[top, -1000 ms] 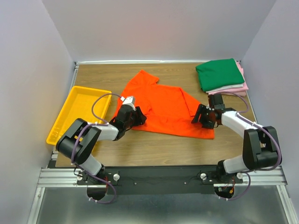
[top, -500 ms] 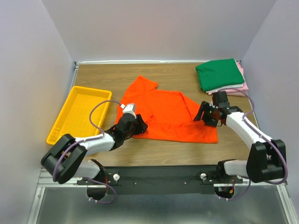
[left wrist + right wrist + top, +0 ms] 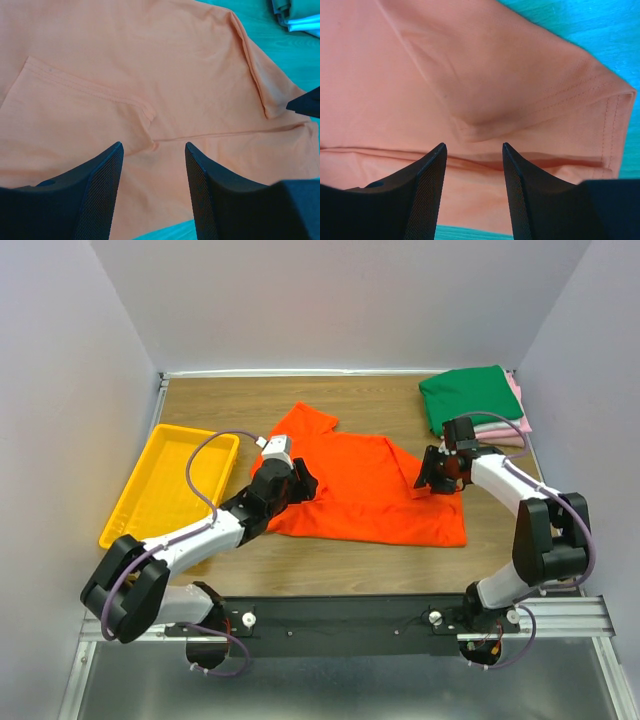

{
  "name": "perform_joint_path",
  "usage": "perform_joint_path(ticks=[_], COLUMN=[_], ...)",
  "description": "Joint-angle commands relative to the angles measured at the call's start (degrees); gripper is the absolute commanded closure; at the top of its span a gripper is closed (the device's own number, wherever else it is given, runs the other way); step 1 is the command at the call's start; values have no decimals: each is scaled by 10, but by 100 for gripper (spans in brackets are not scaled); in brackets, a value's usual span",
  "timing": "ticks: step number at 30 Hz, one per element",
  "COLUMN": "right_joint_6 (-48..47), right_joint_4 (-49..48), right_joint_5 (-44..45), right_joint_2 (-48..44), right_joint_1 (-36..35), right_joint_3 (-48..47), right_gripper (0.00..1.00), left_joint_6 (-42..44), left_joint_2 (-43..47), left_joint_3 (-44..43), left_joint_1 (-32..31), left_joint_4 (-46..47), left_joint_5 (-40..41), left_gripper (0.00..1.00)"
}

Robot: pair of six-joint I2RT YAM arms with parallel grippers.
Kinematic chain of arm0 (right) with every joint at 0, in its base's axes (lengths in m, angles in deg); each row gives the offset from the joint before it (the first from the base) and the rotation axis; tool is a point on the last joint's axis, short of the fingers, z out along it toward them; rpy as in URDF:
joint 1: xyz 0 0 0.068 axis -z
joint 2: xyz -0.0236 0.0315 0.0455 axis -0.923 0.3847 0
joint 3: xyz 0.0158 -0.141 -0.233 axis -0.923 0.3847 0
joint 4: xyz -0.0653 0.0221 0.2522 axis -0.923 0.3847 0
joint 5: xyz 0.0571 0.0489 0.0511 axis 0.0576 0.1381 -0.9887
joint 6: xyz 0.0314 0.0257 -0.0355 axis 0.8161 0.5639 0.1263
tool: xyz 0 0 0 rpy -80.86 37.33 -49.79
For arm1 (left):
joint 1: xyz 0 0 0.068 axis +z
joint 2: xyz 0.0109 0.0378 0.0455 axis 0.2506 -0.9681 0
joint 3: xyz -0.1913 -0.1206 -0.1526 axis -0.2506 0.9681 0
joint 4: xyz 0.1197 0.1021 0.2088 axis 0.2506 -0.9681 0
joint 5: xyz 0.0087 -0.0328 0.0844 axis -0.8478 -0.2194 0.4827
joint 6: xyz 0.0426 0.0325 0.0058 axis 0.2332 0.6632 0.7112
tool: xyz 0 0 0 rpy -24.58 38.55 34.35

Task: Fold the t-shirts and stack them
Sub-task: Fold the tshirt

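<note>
Pale walls around wooden table (image 3: 340,565). Orange t-shirt (image 3: 365,495) lies spread out mid-table, right sleeve creased inward. My left pincer (image 3: 154,146) spread, raised over shirt's left side by stitched hem, nothing pinched. My right pincer (image 3: 474,147) spread too, low over folded right sleeve, cloth beneath, none between tips. Green t-shirt (image 3: 468,400) folded atop pink t-shirt (image 3: 517,426), far right corner, apart from the orange one. Yellow tray (image 3: 165,490) at left edge.
</note>
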Motion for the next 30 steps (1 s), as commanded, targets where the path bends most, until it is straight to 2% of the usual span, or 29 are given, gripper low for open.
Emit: perform_joint_path(ticks=[1, 15, 19, 22, 24, 30], right_joint_6=[-20, -28, -24, -24, -24, -21], right_joint_4=[-25, -36, -36, -34, -34, -31], right_joint_5=[18, 64, 86, 97, 101, 96], right_joint_2=[18, 87, 102, 105, 103, 85], right_joint_1=[-8, -43, -48, -48, -48, -48], right_joint_3=[-1, -16, -18, -18, -18, -23], right_gripper=[45, 49, 53, 59, 70, 83], left_joint_6=[20, 23, 20, 21, 21, 23], left_joint_2=[-14, -32, -23, -15, -9, -1], left_joint_3=[-16, -25, -15, -12, -10, -11], left_joint_1=[9, 14, 15, 18, 19, 21], left_joint_4=[-17, -21, -20, -26, -28, -31], left_joint_5=[17, 6, 6, 7, 8, 5], left_gripper=[39, 39, 39, 39, 39, 39])
